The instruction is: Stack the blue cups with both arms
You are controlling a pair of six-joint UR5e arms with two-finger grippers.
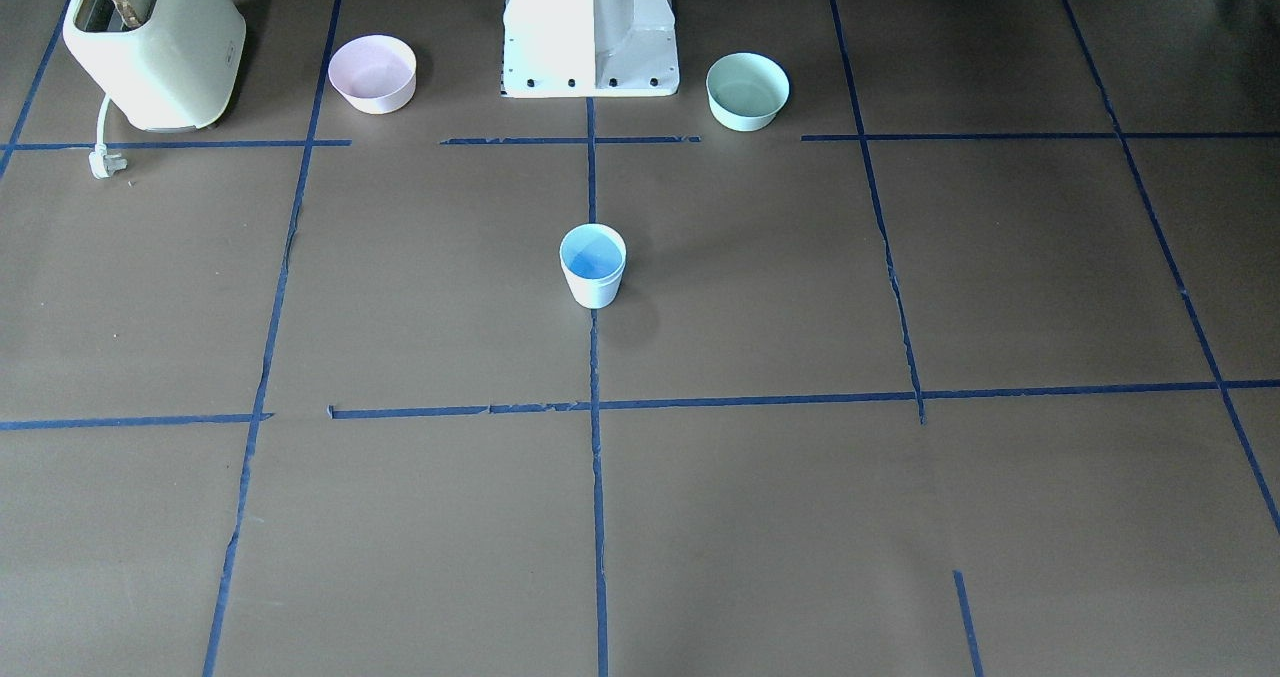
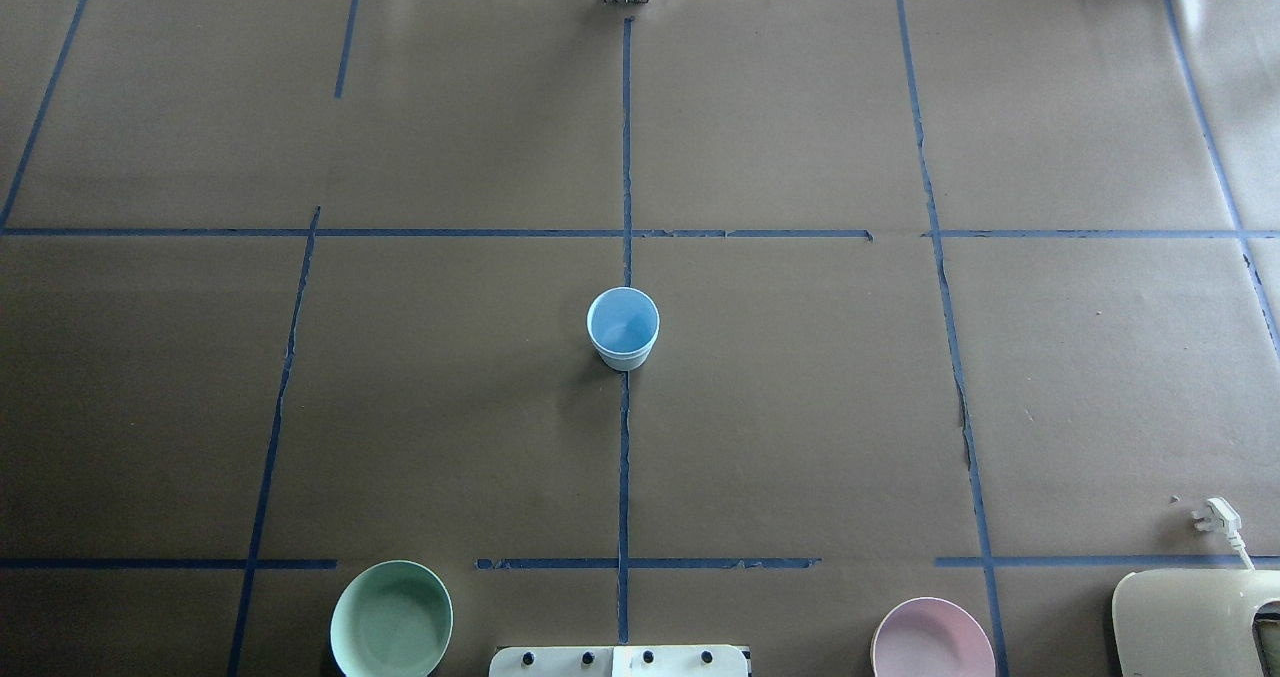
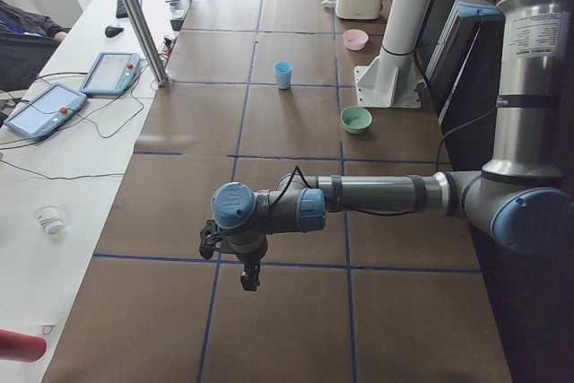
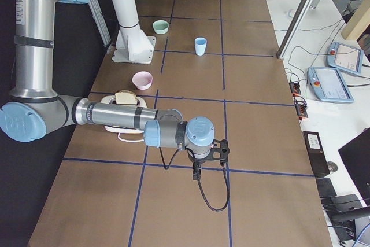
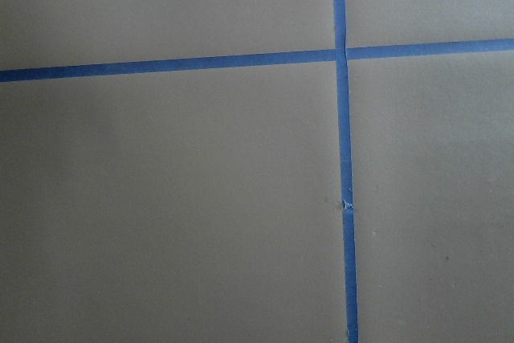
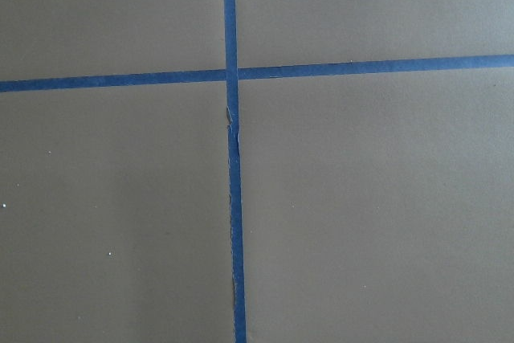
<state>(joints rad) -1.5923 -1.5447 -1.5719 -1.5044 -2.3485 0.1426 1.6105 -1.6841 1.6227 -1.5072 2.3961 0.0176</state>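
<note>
You're hovering the left pincer (image 3: 248, 282) and right pincer (image 4: 195, 173), both open, far from the cup (image 1: 592, 265); be avoiding swings toward it.

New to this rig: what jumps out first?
One blue cup stands upright in the middle, on the centre tape line. A mint green bowl and a pink bowl flank the base pedestal, with a toaster beyond the pink one. Left arm and right arm hang low at opposite ends.
</note>
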